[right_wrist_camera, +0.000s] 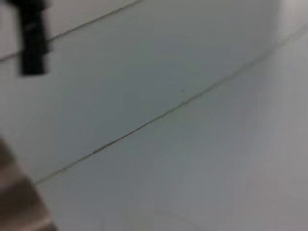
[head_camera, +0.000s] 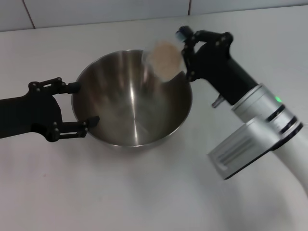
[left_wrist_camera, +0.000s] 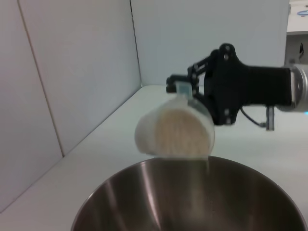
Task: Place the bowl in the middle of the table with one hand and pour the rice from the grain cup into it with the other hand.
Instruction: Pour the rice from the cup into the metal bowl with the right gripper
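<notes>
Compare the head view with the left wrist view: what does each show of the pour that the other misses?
Only the head view shows the left gripper spread along the rim of the large shiny steel bowl, its whole inside, and the white table around it. Only the left wrist view shows the corner of the wall panels behind. Both show the right gripper holding the tipped clear plastic grain cup of beige rice over the bowl.

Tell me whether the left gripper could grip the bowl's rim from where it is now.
Probably not without turning. The left gripper sits open at the bowl on the robot's left side, its fingertips both over the rim there, side by side along it, with nothing between. The right gripper holds the grain cup tilted over the far rim, well clear.
</notes>
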Robot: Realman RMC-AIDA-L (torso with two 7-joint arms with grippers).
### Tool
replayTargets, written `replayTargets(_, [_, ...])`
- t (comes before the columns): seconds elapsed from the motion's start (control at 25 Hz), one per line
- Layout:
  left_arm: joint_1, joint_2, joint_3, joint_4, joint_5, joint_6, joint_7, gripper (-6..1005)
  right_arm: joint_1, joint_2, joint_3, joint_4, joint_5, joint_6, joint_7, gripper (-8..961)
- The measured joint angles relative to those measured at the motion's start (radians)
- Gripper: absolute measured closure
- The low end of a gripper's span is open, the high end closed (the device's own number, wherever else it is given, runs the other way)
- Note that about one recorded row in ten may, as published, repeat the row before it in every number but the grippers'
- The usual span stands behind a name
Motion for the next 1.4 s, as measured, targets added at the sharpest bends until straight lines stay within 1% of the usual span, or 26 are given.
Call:
replayTargets(0.12, [-0.006,0.000,0.000,0.000,0.000,0.000,0.000,152,-0.005,0.002,0.004,0.069,0.004,0.053,-0.271,944])
replayTargets(0.2, [-0.007,0.000,0.000,0.000,0.000,0.000,0.000,152,-0.007,0.004,0.002,0.095,0.003,0.065,-0.402,944])
replayTargets(0.28, [-0.007,0.000,0.000,0.001,0.000,0.000,0.000,152,-0.009,0.004,-0.004,0.109,0.000,0.062,-0.490,944])
replayTargets(0.32, [-0.007,0.000,0.000,0.002,0.000,0.000,0.000,152,-0.010,0.004,-0.006,0.117,-0.003,0.057,-0.572,945])
replayTargets(0.36, [-0.007,0.000,0.000,0.002,0.000,0.000,0.000,152,-0.010,0.004,-0.006,0.117,-0.003,0.057,-0.572,945])
replayTargets(0.48, [-0.007,0.000,0.000,0.003,0.000,0.000,0.000,152,-0.014,0.004,-0.007,0.122,-0.016,0.056,-0.680,945])
replayTargets(0.52, [-0.007,0.000,0.000,0.003,0.000,0.000,0.000,152,-0.018,0.005,-0.006,0.124,-0.025,0.056,-0.761,945])
replayTargets(0.56, [-0.007,0.000,0.000,0.003,0.000,0.000,0.000,152,-0.018,0.005,-0.006,0.124,-0.025,0.056,-0.761,945])
replayTargets(0.68, [-0.006,0.000,0.000,0.005,0.000,-0.001,0.000,152,-0.027,0.005,-0.006,0.145,-0.028,0.058,-0.928,945])
replayTargets(0.72, [-0.007,0.000,0.000,0.002,0.000,-0.006,-0.001,152,-0.032,0.006,-0.006,0.166,-0.028,0.062,-1.022,945])
replayTargets(0.76, [-0.010,0.000,0.000,0.001,0.002,-0.009,-0.005,152,-0.032,0.006,-0.006,0.166,-0.028,0.062,-1.022,945])
replayTargets(0.88, [-0.017,0.000,-0.001,-0.001,0.010,-0.010,-0.015,152,-0.034,0.006,-0.007,0.183,-0.029,0.062,-1.134,945])
replayTargets(0.92, [-0.020,0.000,-0.001,-0.001,0.011,-0.010,-0.018,152,-0.034,0.006,-0.007,0.187,-0.029,0.064,-1.200,945])
replayTargets(1.0, [-0.022,0.000,-0.002,-0.001,0.013,-0.010,-0.022,152,-0.035,0.006,-0.008,0.189,-0.029,0.065,-1.228,945])
replayTargets(1.08, [-0.023,0.001,-0.002,-0.001,0.014,-0.010,-0.023,152,-0.036,0.006,-0.009,0.191,-0.029,0.065,-1.294,945])
replayTargets(1.12, [-0.023,0.001,-0.002,-0.001,0.014,-0.010,-0.024,152,-0.039,0.006,-0.011,0.191,-0.030,0.066,-1.359,945])
replayTargets(1.16, [-0.025,0.001,-0.002,-0.001,0.014,-0.010,-0.025,152,-0.039,0.006,-0.011,0.191,-0.030,0.066,-1.359,945])
replayTargets(1.32, [-0.033,0.002,-0.002,-0.001,0.024,-0.011,-0.037,152,-0.040,0.006,-0.037,0.174,-0.042,0.066,-1.470,945])
replayTargets(1.4, [-0.036,0.002,-0.002,-0.001,0.031,-0.011,-0.042,152,-0.040,0.006,-0.039,0.171,-0.047,0.065,-1.477,945])
